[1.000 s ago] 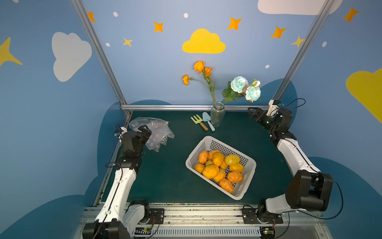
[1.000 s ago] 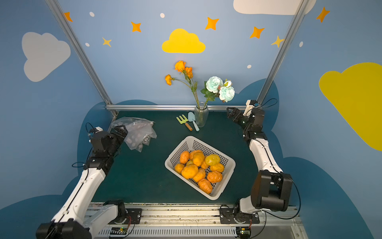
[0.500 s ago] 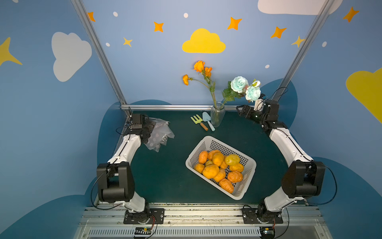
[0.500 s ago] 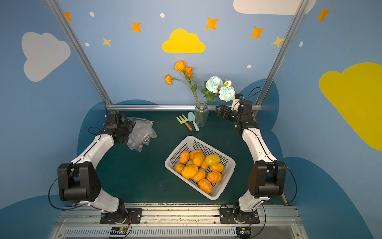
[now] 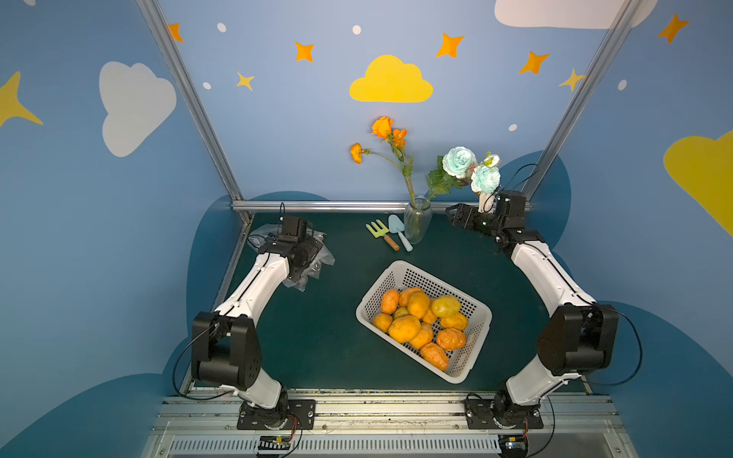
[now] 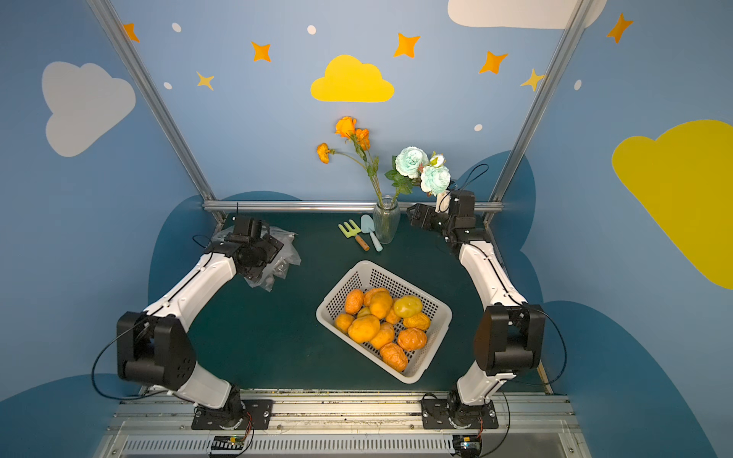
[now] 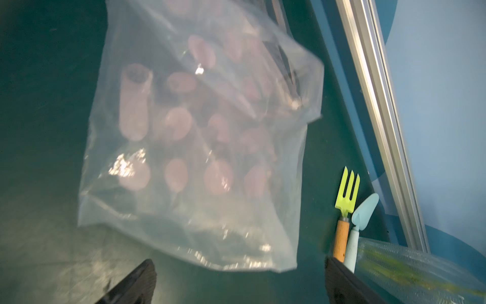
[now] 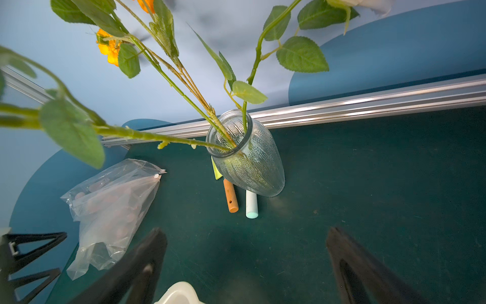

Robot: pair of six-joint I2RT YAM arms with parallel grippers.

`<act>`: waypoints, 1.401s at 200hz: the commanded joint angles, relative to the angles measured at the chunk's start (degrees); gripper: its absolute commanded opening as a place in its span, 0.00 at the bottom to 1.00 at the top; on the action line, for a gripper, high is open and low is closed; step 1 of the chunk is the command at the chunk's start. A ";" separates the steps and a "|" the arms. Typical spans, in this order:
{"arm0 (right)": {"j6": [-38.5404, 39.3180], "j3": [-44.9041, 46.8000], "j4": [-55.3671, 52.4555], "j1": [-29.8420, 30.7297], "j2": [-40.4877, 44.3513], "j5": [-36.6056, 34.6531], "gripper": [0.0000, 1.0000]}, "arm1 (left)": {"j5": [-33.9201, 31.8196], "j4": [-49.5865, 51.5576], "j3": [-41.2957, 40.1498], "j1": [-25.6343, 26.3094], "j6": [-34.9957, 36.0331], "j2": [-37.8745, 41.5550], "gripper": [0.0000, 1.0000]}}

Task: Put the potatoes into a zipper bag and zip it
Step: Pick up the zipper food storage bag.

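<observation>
Left gripper [image 7: 239, 264]: We read the jaws as spread wide and holding nothing. Its black fingers [image 7: 131, 287] frame the near edge of the bag [image 7: 200, 147], and we see no contact with the plastic.
Right gripper [image 8: 246, 237]: The jaws are equally wide and it carries nothing. It hangs above the table [image 5: 317, 337], pointing at the vase [image 8: 252, 163], which stands just ahead of it and apart from both fingers.
Hidden, top views: In both top views the left wrist covers its own fingers and much of the bag, so we take the finger spacing from the wrist view.
Hidden, right wrist view: The vase hides the heads of the fork [image 7: 347, 189] and trowel [image 7: 364, 210]. A white rounded edge at the frame border is cut off, and we cannot identify it.
Unclear: The left wrist view is blurred. Pinkish round shapes show through the bag, and we cannot tell whether they are print or contents, or whether its mouth is open.
Bag: Clear plastic, crumpled, lying flat directly below and ahead of the left gripper. A small white slider [image 8: 157, 176] sits at one corner.
Basket [image 5: 396, 265]: White and perforated, well apart from both grippers, back toward the arm bases and between the two arms.
Potatoes [image 5: 416, 321]: All lie heaped in the basket, orange to yellow, some wrinkled.
Vase contents: It holds the flowers [image 5: 460, 162], orange and pale blue, the pale blue ones leaning toward the right gripper.
</observation>
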State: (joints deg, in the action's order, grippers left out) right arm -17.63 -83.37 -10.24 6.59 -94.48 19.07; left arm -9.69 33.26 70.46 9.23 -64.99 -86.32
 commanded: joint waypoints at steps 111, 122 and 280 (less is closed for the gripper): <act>1.90 -4.61 -6.02 0.79 -2.16 -1.80 0.97 | 2.58 -15.27 -4.51 0.93 -4.80 -6.27 0.95; 2.02 -4.74 -6.18 0.89 -2.29 -1.80 0.97 | 1.28 -16.37 -4.40 0.84 -4.01 -6.09 0.88; -1.72 5.31 0.38 2.73 8.16 -10.32 0.95 | 10.35 -15.66 5.70 4.44 28.87 2.88 0.02</act>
State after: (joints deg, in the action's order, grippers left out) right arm -16.99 -81.69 -14.31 9.08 -92.44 13.26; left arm -5.93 17.96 71.48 10.24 -50.22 -86.56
